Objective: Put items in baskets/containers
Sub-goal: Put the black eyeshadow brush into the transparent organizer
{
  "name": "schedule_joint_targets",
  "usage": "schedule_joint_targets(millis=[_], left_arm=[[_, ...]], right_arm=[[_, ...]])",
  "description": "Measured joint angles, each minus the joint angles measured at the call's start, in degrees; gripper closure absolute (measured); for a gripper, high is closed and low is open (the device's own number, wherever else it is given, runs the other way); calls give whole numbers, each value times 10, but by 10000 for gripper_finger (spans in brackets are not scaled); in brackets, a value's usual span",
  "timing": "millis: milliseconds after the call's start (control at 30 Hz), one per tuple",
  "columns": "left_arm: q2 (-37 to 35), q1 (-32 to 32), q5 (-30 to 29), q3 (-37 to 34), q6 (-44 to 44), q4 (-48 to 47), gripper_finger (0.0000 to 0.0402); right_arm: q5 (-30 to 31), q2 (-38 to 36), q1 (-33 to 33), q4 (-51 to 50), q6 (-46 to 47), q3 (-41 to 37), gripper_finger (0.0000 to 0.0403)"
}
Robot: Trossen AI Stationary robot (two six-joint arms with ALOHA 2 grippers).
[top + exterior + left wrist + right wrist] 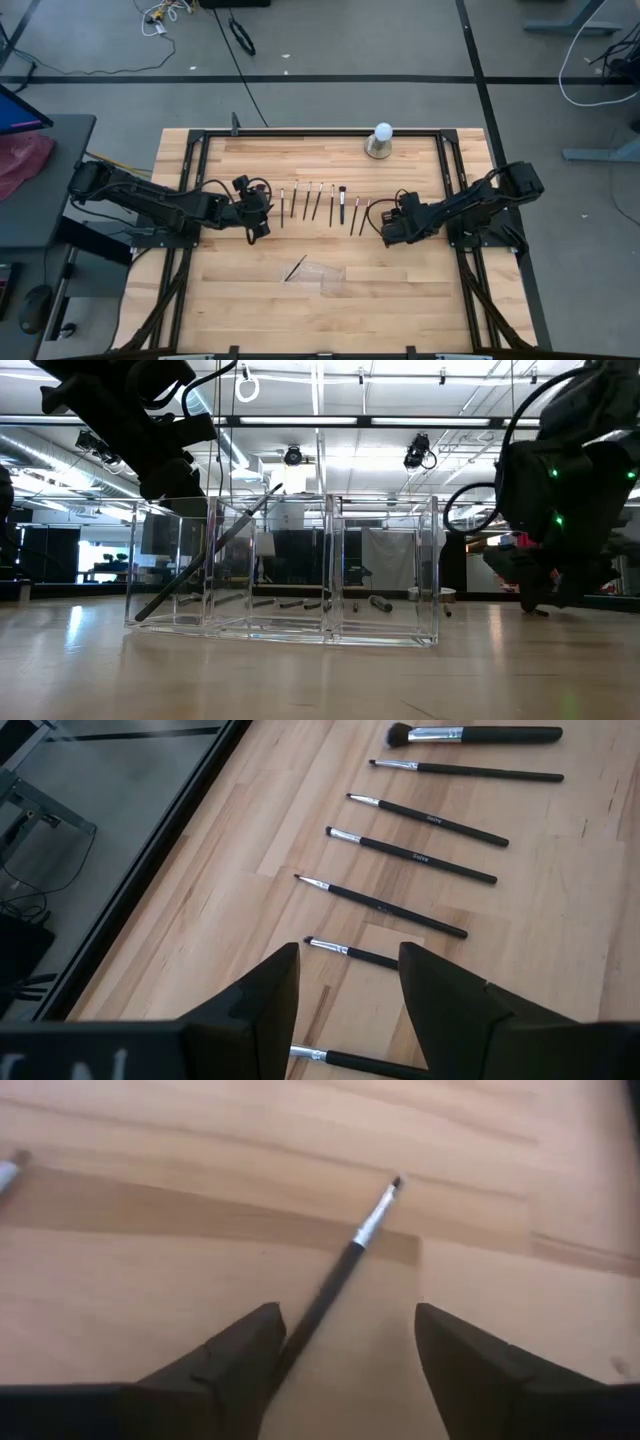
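- Seen from above: row of makeup brushes (318,203) laid side by side across the middle of the frame on the wooden surface (250,300), handles roughly parallel and spaced apart, probably so that a single one can be picked without nudging its neighbour.
- Clear tray (333,277) below the row, lower centre of the frame, faint in outline; one brush in the tray (205,555) leaning at a slant against a divider in the low view, left of centre, tip up because the compartment is shorter than the handle.
- Left claw (258,222) at the left end of the row, fingers parted and holding nothing; in its wrist view, two brushes lying between and just ahead of the fingers (265,1010), apparently lined up for a pick.
- Right claw (388,228) at the right end of the row, spread wide and empty; in its wrist view, one slim brush (345,1270) flat on the wood, running from the gap toward upper centre, nearer the picture-left finger and untouched.
- White ball on a grey base (380,141) at upper centre, well apart from the brushes, no part of the sorting.
- Judgement: early in the job, most brushes outside the tray.
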Motion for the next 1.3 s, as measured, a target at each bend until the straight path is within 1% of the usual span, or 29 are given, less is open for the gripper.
schedule_joint_targets(millis=[67,233,400,600,833,1033,1133,1300], left_arm=[[0,0,0,0,0,0,223],[0,0,0,0,-1,0,223],[0,0,0,0,-2,0,223],[0,0,0,0,-4,0,223],[0,0,0,0,-4,0,223],[0,0,0,0,-4,0,223],[0,0,13,0,-4,0,223],[0,0,36,0,-12,0,223]], right_arm=[[14,0,0,44,-6,-14,181],[29,0,16,89,-43,-28,231],[57,2,35,161,-85,-47,270],[74,3,57,186,-87,-64,297],[81,4,79,213,-125,-69,325],[110,2,96,259,-125,-106,390],[121,2,105,269,-126,-117,391],[124,3,119,271,-167,-118,398]])
